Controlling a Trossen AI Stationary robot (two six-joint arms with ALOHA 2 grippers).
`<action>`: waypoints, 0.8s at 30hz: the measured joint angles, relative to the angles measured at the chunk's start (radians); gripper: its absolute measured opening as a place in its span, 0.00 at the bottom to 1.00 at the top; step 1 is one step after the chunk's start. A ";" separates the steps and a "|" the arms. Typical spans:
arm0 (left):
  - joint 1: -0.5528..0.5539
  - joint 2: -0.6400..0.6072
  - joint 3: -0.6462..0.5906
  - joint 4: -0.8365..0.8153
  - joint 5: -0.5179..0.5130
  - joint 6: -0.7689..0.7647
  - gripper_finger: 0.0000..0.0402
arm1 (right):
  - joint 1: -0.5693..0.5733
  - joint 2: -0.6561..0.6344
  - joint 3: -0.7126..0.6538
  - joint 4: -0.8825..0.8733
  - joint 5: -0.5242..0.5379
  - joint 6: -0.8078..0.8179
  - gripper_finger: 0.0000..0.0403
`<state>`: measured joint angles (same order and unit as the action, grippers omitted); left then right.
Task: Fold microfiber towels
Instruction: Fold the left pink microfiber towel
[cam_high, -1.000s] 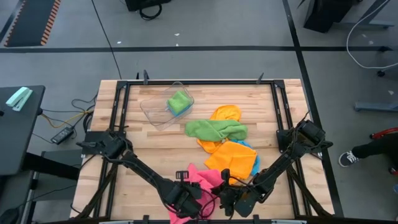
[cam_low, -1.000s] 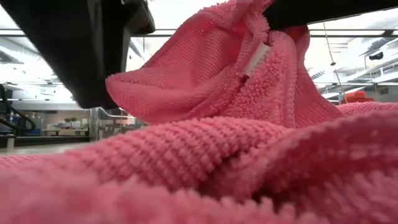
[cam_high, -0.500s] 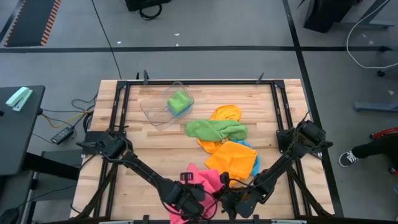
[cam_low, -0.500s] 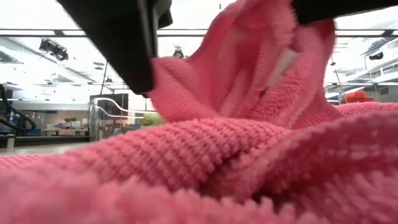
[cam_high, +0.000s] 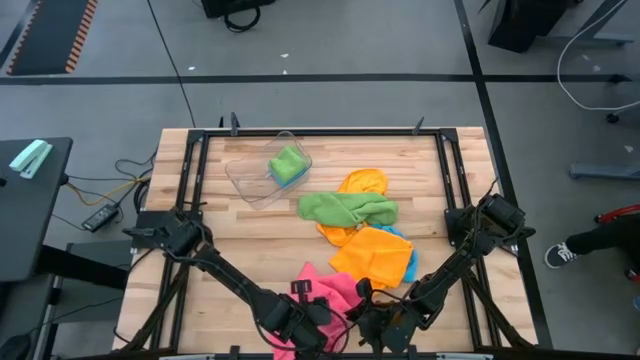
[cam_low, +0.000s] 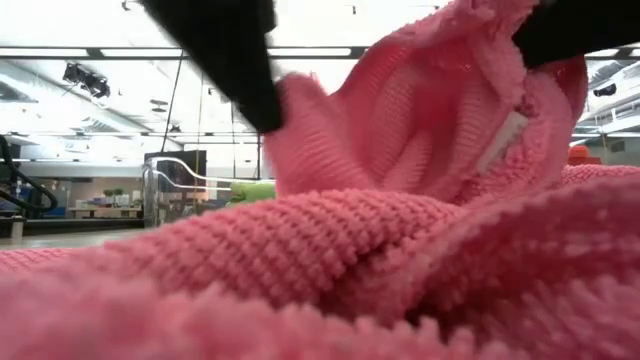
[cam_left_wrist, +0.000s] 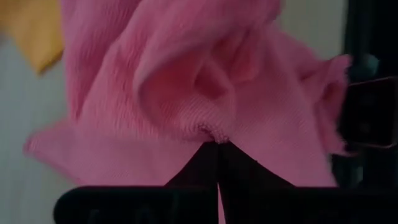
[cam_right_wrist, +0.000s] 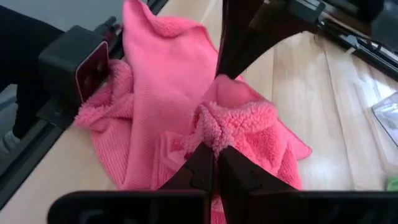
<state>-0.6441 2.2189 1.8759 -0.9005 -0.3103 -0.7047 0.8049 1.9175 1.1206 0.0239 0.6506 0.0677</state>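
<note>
Pink towel pinched, label unreadable
Your left gripper (cam_left_wrist: 217, 140) and right gripper (cam_right_wrist: 216, 152) each pinch the pink towel (cam_high: 330, 287); its white tag (cam_low: 502, 142) shows no legible writing

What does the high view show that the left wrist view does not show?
Only the high view shows the green towel, the clear tub holding a second green cloth, both arms, and the right claw. Only the left wrist view shows the left claw shut on a fold of the pink towel. Both show the pink towel and an orange towel.
</note>
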 joint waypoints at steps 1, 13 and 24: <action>0.000 0.000 0.000 -0.019 -0.001 -0.024 0.01 | 0.001 0.000 0.000 0.002 0.000 -0.002 0.05; -0.068 0.000 0.018 -0.096 -0.053 0.305 0.13 | 0.001 0.000 0.000 0.007 0.003 0.019 0.05; -0.209 0.024 0.014 -0.165 -0.399 0.855 0.17 | -0.004 0.000 0.000 0.009 0.003 0.033 0.05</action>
<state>-0.8533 2.2428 1.8904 -1.0653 -0.7089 0.1502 0.8009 1.9175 1.1206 0.0326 0.6533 0.1010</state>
